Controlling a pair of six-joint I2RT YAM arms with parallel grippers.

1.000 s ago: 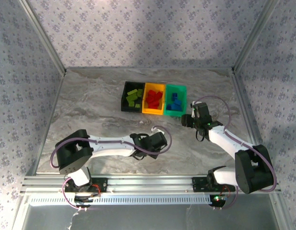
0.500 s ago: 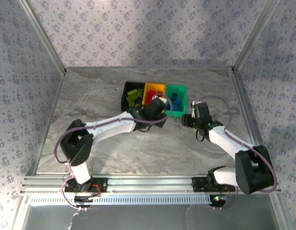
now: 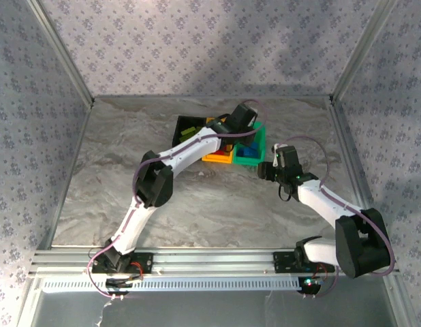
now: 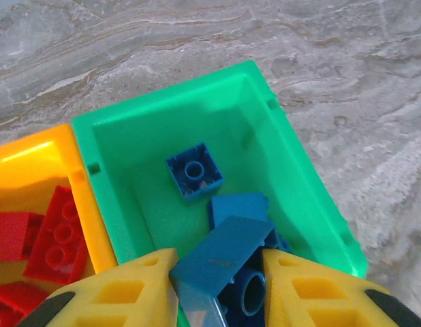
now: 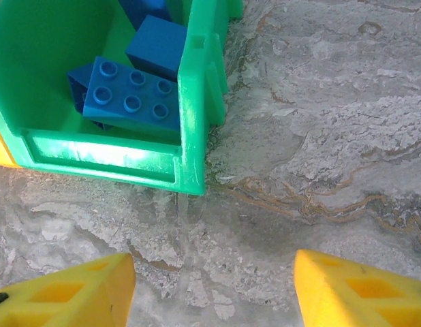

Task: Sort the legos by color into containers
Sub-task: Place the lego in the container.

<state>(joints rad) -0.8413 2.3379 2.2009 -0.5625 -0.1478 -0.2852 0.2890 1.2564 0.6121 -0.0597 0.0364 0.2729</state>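
Table (image 3: 115,177): grey marbled top, patterned wallpaper (image 3: 197,48) on three sides, aluminium rail (image 3: 217,259) along the near edge. Open marble lies left of and nearer than the bins.
Containers, in a row at far centre: black bin (image 3: 179,139), orange-yellow bin (image 3: 216,157), green bin (image 4: 292,170).
Right gripper (image 5: 212,269): low over the marble off the green bin's corner, fingers spread wide.
Left gripper (image 4: 217,262): over the green bin, fingers pinching a blue brick (image 4: 221,253), which is tilted, long axis lower-left to upper-right in the wrist view.
Blue legos (image 4: 194,170) in the green bin, red legos (image 4: 54,235) in the orange-yellow bin.

One black bin (image 3: 178,133), one orange-yellow bin (image 3: 215,157) and one green bin (image 3: 254,157) sit at upper centre. That makes three.
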